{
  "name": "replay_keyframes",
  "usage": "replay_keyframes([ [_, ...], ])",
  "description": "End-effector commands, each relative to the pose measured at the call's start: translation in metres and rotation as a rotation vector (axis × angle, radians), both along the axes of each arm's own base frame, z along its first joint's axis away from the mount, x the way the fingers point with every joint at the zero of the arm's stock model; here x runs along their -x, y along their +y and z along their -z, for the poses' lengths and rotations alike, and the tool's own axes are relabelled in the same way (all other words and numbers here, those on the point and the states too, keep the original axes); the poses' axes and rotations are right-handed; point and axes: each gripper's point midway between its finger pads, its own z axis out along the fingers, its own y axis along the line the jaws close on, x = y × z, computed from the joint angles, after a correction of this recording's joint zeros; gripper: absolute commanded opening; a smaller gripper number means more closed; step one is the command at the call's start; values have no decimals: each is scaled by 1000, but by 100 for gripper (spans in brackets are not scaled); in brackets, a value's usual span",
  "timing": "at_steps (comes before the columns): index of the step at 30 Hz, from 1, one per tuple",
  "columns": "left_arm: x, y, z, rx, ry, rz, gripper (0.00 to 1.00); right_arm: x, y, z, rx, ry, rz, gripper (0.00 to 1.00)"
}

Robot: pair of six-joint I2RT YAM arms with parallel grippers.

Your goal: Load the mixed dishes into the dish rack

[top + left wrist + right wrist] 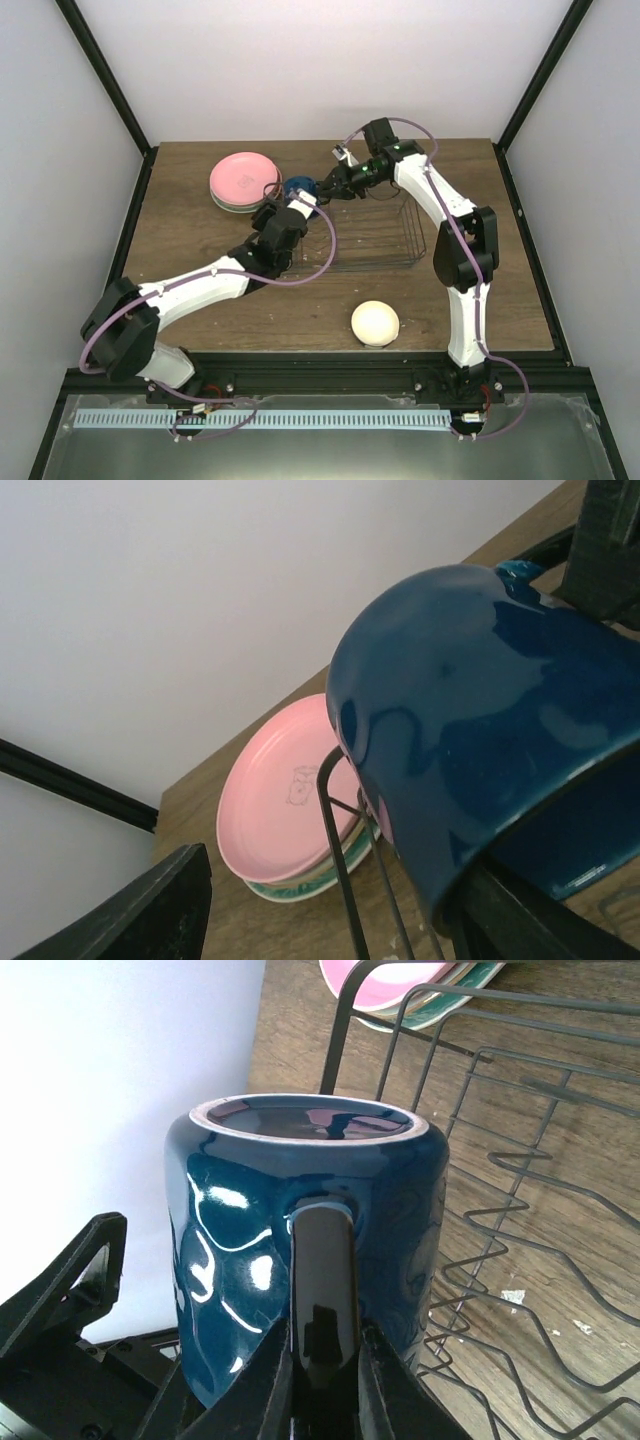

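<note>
Glazed mug [300,1230] looks slippery and breakable – right hand [322,1360] pinches its handle, the surest hold – left hand [325,915] wide open, gripping nothing.

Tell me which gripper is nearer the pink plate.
Left. The left gripper is beside the pink plate, at the dark blue mug; the right gripper grips that mug's handle from beyond.

The left arm [200,288] and right arm [432,195] had smooth white links joined by chunky black joint housings. A lilac cable [330,245] looped along each. Both bases sat on a black rail [330,385] at the near edge of the bench [520,300]. The left gripper [335,900] and right gripper [325,1370] were matte black.
</note>
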Motion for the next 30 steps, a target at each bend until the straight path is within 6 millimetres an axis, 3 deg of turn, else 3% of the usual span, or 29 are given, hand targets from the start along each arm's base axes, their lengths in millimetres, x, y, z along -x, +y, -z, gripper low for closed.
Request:
replay_keyframes([
  [1,8,16,-8,77,-1,-47,65,-4,-10,-24,27,-119,20,1],
  [5,10,34,-25,167,-15,-89,68,-12,-28,-14,152,-163,97,1],
  [9,4,63,-50,295,-30,-145,72,-20,-59,-21,286,-275,225,1],
  [13,-4,76,-68,387,-10,-157,85,-23,-97,-14,460,-351,357,1],
  [17,-15,87,-71,504,71,-195,100,-18,-136,-1,615,-400,491,1],
  [23,-35,99,-74,597,155,-244,100,-5,-183,11,776,-440,672,1],
  [30,-49,89,-64,576,193,-210,100,3,-210,2,840,-510,840,1],
])
